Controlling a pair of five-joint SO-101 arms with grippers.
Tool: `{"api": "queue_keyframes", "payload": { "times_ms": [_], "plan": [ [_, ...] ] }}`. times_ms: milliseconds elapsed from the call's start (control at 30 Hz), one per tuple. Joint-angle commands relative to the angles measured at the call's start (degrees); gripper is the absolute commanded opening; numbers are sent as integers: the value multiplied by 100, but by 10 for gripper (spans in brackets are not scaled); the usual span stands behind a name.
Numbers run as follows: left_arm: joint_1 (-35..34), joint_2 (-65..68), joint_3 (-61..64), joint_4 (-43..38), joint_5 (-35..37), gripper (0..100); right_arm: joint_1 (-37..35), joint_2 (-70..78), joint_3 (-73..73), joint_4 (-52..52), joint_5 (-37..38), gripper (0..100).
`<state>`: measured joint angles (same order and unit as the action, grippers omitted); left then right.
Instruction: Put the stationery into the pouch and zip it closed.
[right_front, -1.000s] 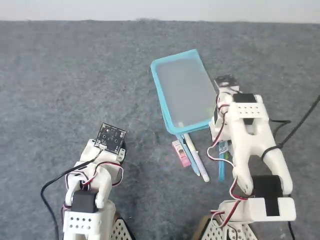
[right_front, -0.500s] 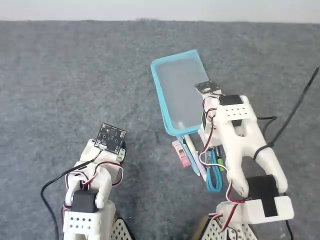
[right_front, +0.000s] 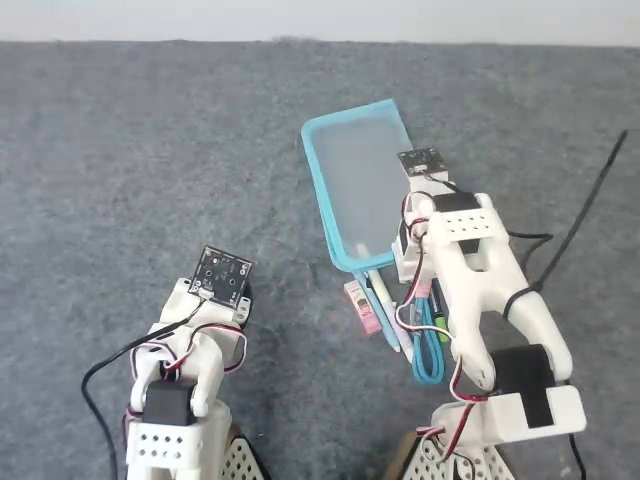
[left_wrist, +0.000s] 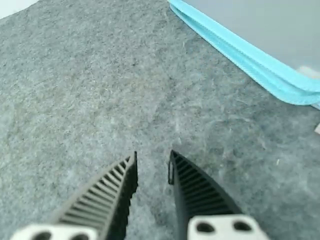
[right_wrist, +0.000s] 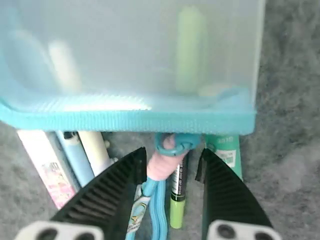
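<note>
Pouch (right_front: 362, 170): centre of the high view.
Right hand (right_wrist: 170, 157): apart, straddling zip pull (right_wrist: 176, 142).
Left hand (left_wrist: 152, 156): slightly apart above tabletop (left_wrist: 75, 75).

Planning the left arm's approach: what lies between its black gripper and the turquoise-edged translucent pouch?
Bare grey felt mat runs from the left gripper to the turquoise-edged pouch, as the left wrist view shows.
</note>
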<state>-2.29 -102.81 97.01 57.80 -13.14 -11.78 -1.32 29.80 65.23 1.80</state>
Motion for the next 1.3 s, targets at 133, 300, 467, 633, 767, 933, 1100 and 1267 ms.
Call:
{"api": "queue_keyframes", "payload": {
  "times_ms": [133, 300, 467, 633, 767, 933, 1100, 1267],
  "plan": [
    [-44, -132, -48, -185, 79, 101, -48, -101, 299, -462, -105, 173],
    [-44, -132, -48, -185, 79, 101, -48, -22, 343, -462, -105, 106],
    [-44, -132, -48, -176, 79, 101, -13, 418, 334, -611, 141, 24],
    [-44, -132, -48, -176, 79, 101, 347, 242, 114, -312, 105, 16],
    [-44, -132, -48, -185, 79, 101, 813, -514, -220, 215, 141, 8],
    [-44, -132, -48, -185, 79, 101, 725, -1657, -571, 875, 598, 9],
    [-53, -132, -48, -360, 79, 101, 558, -2070, -1222, 1569, 800, 8],
    [-18, -105, -514, -862, 114, 104, 251, -2132, -2048, 2185, 888, 8]
  ]
}}
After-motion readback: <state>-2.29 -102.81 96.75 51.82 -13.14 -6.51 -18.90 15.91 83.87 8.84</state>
